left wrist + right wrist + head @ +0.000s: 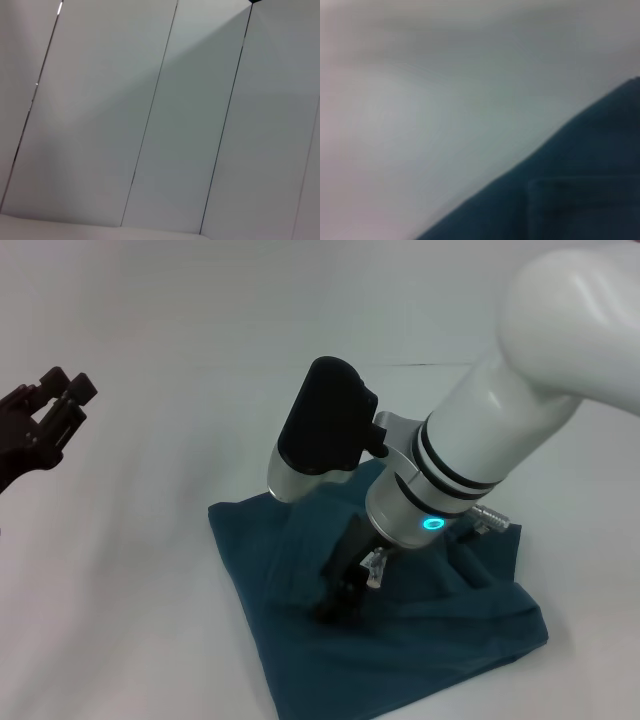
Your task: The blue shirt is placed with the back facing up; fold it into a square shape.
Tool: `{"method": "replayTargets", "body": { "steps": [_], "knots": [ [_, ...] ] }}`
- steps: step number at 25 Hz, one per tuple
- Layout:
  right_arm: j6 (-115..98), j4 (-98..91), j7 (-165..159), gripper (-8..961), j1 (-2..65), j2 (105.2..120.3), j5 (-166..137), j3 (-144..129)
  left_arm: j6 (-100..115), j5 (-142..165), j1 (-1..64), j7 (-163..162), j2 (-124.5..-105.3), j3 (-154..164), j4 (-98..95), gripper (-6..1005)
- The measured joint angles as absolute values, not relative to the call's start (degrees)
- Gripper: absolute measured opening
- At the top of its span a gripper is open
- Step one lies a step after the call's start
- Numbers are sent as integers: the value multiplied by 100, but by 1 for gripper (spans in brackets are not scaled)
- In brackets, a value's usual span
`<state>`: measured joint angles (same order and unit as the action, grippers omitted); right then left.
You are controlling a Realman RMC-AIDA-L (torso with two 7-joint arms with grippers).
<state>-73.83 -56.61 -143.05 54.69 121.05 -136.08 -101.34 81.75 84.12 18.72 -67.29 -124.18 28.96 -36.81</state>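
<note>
The blue shirt (420,640) lies folded into a rough square on the white table, plain side up, with a raised crease near its middle. My right gripper (340,605) reaches down toward the shirt's middle, its dark fingers just above the cloth. The right wrist view shows only a corner of the blue shirt (570,195) against the table. My left gripper (45,420) hangs raised at the far left, away from the shirt, its fingers apart with nothing between them.
The white table (150,620) spreads around the shirt on all sides. The left wrist view shows only pale wall panels (160,120).
</note>
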Motion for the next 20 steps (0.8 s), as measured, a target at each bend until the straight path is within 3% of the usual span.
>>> {"method": "replayTargets", "body": {
  "steps": [15,20],
  "knots": [
    [-6784,-5149,-14460,527,5719,12103,-13852,-10312,8158,8420,1944,-6732,-12410,2918,-3683,358],
    [-6705,-5150,-14406,386,5694,12100,-13897,-10319,8129,8420,1956,-6727,-12410,2918,-3682,359]
  ]
}}
